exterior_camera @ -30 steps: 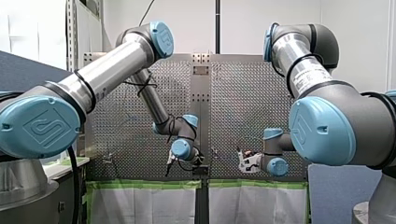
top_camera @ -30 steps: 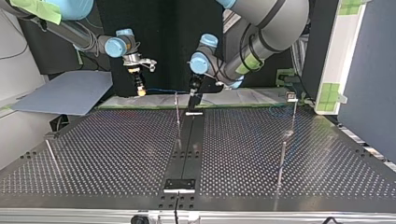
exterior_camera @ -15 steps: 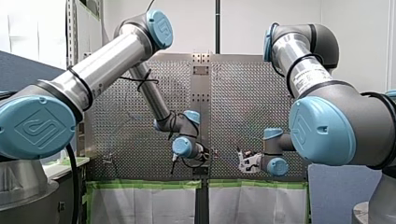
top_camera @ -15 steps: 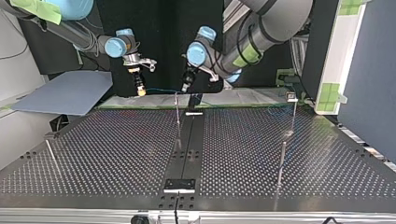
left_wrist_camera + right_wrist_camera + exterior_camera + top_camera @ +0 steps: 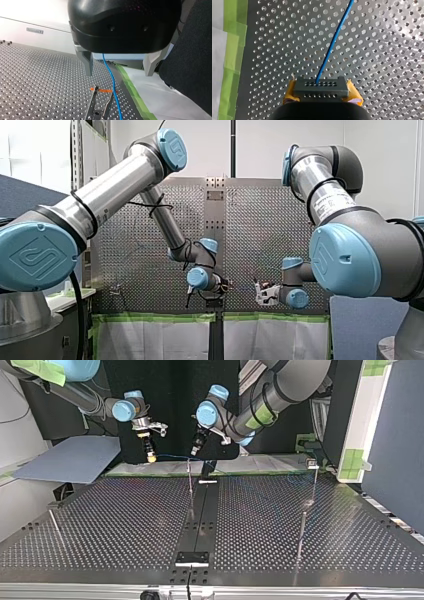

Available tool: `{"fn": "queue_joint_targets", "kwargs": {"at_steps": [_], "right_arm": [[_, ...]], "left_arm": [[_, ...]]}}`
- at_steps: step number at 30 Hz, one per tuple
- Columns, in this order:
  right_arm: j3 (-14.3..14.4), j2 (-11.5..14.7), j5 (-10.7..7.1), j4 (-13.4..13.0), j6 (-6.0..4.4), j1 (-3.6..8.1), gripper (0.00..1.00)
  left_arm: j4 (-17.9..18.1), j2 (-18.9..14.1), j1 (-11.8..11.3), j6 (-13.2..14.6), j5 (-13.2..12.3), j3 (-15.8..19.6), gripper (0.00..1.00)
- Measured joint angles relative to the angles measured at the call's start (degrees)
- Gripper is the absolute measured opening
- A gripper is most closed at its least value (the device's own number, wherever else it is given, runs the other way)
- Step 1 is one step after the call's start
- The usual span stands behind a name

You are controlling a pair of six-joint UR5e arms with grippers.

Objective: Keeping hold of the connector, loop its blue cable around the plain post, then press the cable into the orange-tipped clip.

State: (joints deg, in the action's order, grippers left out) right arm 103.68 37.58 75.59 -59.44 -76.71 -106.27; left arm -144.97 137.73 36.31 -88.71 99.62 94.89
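Connector (image 5: pixel 321 89) sits clamped in my right pincer (image 5: pixel 322 92).

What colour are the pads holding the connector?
Yellow pads, seen best in the right wrist view.

Perforated table (image 5: pixel 387 50): bright, reflective metal. Connector (image 5: pixel 320 89): matt dark-grey plastic; yellow pads (image 5: pixel 289 93): matt, creased. Blue cable (image 5: pixel 331 47): smooth, faintly glossy sheath. My left gripper (image 5: pixel 118 74): glossy black housing, dull grey metal fingers (image 5: pixel 87 61). Orange-tipped clip (image 5: pixel 92 106): bare metal arms. Green tape (image 5: pixel 133 92): matt, slightly wrinkled. White sheet (image 5: pixel 160 95): matt, possibly cloth or paper.
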Motion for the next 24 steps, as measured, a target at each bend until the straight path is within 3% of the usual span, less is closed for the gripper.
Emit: {"fn": "queue_joint_targets", "kwargs": {"at_steps": [18, 24], "right_arm": [[0.05, 0.00, 0.07, 1.02, 0.37, -0.04, 0.00], [1.17, 0.00, 1.28, 2.81, 2.18, -0.05, 0.00]], "left_arm": [[-0.06, -0.01, 0.01, -1.28, 0.63, 0.00, 1.00], [-0.32, -0.02, 0.01, -2.09, 3.18, 0.06, 1.00]]}}
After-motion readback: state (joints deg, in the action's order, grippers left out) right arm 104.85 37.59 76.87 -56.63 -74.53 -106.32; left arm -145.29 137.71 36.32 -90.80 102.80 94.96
